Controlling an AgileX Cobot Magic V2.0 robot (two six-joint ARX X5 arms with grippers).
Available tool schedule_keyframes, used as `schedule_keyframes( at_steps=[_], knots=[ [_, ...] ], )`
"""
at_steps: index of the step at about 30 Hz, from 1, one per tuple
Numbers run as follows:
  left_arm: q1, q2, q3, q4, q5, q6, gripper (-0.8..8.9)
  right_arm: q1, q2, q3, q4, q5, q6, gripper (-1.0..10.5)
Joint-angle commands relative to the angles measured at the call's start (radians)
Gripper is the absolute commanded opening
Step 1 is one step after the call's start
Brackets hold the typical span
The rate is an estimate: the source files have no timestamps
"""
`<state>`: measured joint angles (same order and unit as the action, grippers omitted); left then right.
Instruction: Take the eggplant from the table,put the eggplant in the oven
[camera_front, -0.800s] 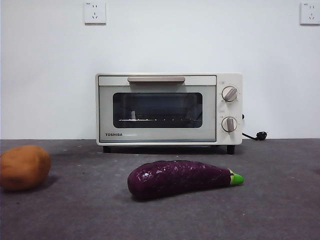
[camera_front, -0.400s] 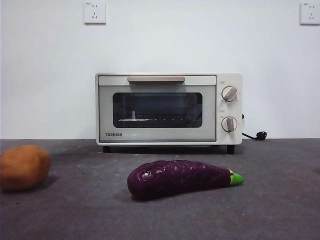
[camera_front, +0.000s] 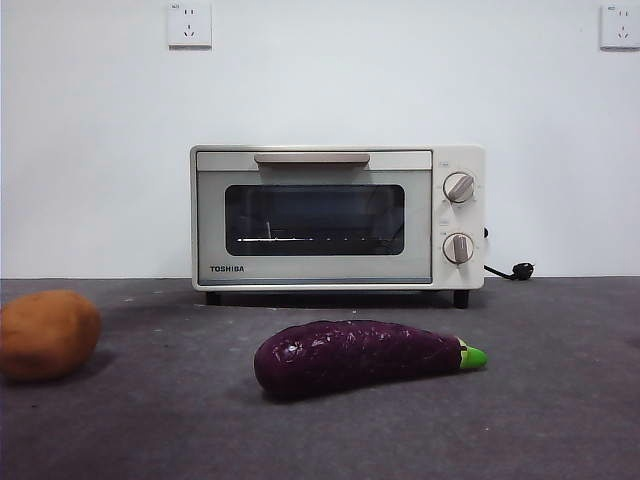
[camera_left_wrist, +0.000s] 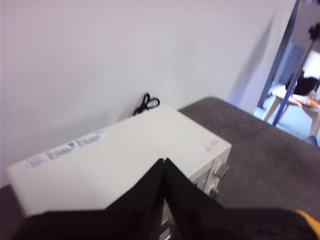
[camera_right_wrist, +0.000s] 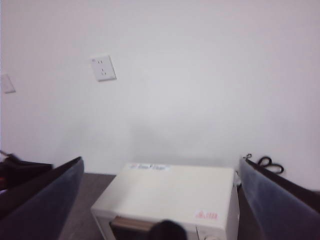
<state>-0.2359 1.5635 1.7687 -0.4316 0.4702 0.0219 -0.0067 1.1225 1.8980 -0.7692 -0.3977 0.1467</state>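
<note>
The eggplant (camera_front: 355, 357) is lying on its side on the table (camera_front: 560, 400), out in the open near the front edge and about midway along it, glossy purple body stretching across and the small green stem tip pointing toward the right-hand edge. Nothing is touching it. Behind it, toward the back edge, the oven (camera_front: 338, 218) is sitting square to the front view, door shut, beige handle (camera_front: 312, 158) running along the top of the door and the wire rack showing faintly through the dark window. Its two knobs (camera_front: 458, 218) are stacked on the right of the face, and a black power cord (camera_front: 510, 270) is trailing off from its right side along the back edge. Over by the left edge, well apart from the eggplant, the orange-brown potato (camera_front: 47, 334) is resting on the table. Two wall sockets (camera_front: 190, 25) are showing high on the white wall.

Neither arm is appearing in the front view. The left gripper (camera_left_wrist: 165, 167) is hanging high above the oven's top, jaws pressed together with nothing between them. The right gripper (camera_right_wrist: 160, 200) is also hovering high, looking down on the oven's top from the front, jaws spread wide and empty.
</note>
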Motion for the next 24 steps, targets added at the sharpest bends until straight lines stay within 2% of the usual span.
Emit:
schedule_keyframes(
  at_steps=[1, 9, 24],
  knots=[
    [-0.012, 0.06, 0.002, 0.021, -0.01, 0.039, -0.06, 0.001, 0.008, 0.005, -0.016, -0.004, 0.005, 6.3],
    [-0.055, 0.216, 0.002, 0.034, -0.054, 0.111, -0.06, 0.001, 0.032, 0.005, -0.05, -0.007, -0.024, 6.3],
    [-0.11, 0.371, 0.002, 0.084, -0.158, 0.175, -0.06, 0.001, 0.041, 0.005, -0.097, -0.007, -0.046, 6.3]
  ],
)
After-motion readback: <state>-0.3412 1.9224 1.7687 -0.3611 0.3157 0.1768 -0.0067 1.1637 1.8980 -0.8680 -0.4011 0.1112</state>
